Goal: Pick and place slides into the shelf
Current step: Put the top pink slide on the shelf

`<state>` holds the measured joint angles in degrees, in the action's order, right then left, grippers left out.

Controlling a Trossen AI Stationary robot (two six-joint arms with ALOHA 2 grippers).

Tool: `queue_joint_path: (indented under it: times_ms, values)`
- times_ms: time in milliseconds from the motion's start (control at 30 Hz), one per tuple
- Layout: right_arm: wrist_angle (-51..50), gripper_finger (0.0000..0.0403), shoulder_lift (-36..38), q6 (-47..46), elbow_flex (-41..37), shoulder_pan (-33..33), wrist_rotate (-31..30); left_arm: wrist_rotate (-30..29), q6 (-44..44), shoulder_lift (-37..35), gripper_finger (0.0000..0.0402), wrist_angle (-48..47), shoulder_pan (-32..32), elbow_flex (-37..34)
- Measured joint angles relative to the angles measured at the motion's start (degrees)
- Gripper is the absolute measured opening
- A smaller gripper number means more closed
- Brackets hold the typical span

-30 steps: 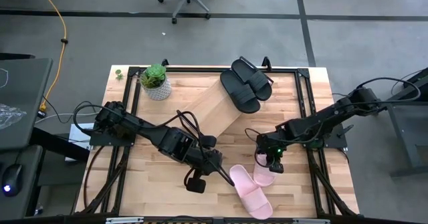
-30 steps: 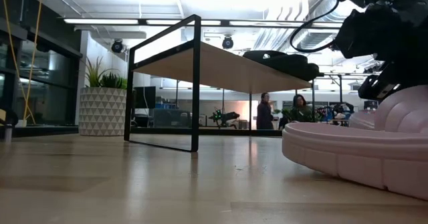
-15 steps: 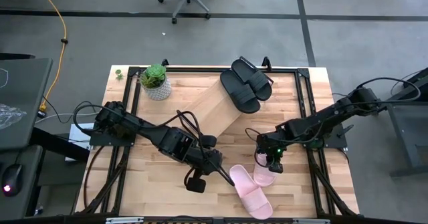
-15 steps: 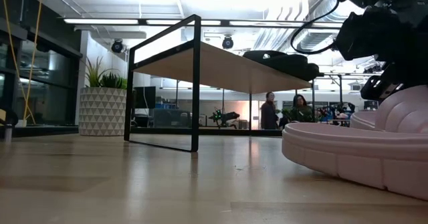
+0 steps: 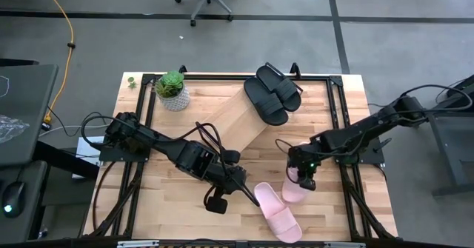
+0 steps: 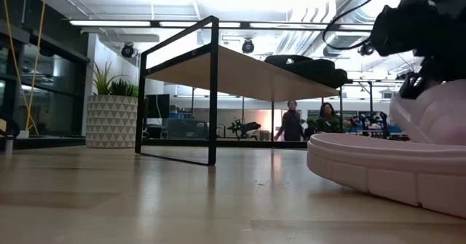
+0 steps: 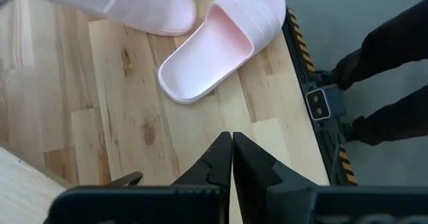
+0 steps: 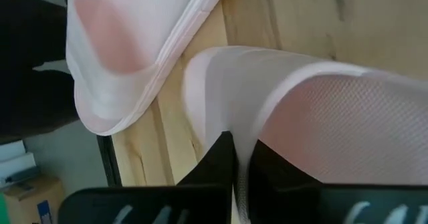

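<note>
Right end effector [image 5: 306, 175] apparently gripping pink slide [image 5: 295, 187]

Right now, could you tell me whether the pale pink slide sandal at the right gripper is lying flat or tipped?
Tipped. The right gripper is shut on that pale pink slide sandal's strap, and the low view shows it tilted up.

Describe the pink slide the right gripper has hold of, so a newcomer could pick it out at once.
Start at the slanted shelf mid-table and go toward the table's front right, where two pale pink slides lie. The one meant sits under the right gripper, which is shut on its strap. Its twin lies free, nearer the front edge, with no gripper on it.
</note>
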<state>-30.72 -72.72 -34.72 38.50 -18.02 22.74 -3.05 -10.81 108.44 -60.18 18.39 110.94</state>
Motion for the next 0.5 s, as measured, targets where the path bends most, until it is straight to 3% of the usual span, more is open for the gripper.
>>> queue_joint_path:
  times_ms: [500]
  values:
    - [-3.8, 0.0000, 16.1, -8.3, 0.0, 0.0, -5.4, 0.0, -1.5, 0.0, 0.0003, 0.0, 0.0, 0.0]
